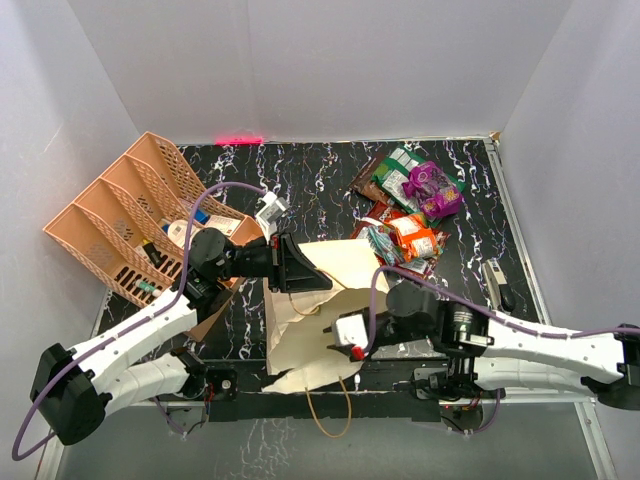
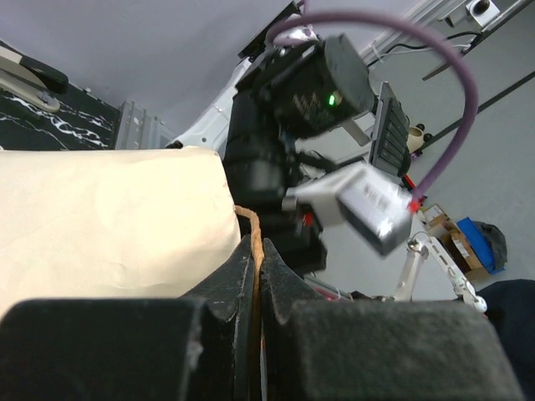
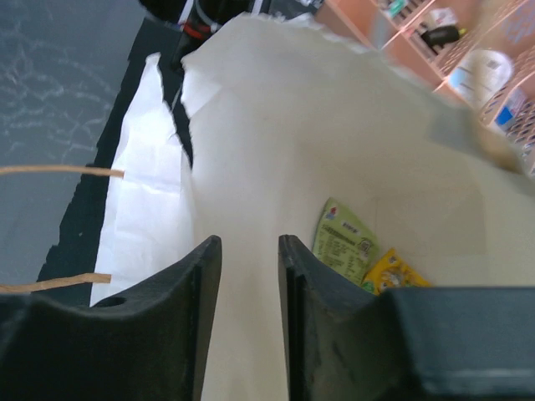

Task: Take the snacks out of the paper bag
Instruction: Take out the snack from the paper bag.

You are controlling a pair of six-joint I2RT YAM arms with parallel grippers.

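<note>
The cream paper bag lies in the middle of the table, its mouth toward the near edge. My left gripper is at its far side, shut on a tan loop handle beside the bag wall. My right gripper is open and empty at the bag's mouth, looking inside. A green packet and a yellow packet lie deep in the bag, just right of my right finger. A pile of snacks in green, purple, orange and red lies on the table beyond the bag.
An orange compartment tray with small boxes and bottles stands tilted at the left. A grey stapler-like object lies at the right edge. The bag's other handle hangs over the table's near edge. White walls enclose the black marbled table.
</note>
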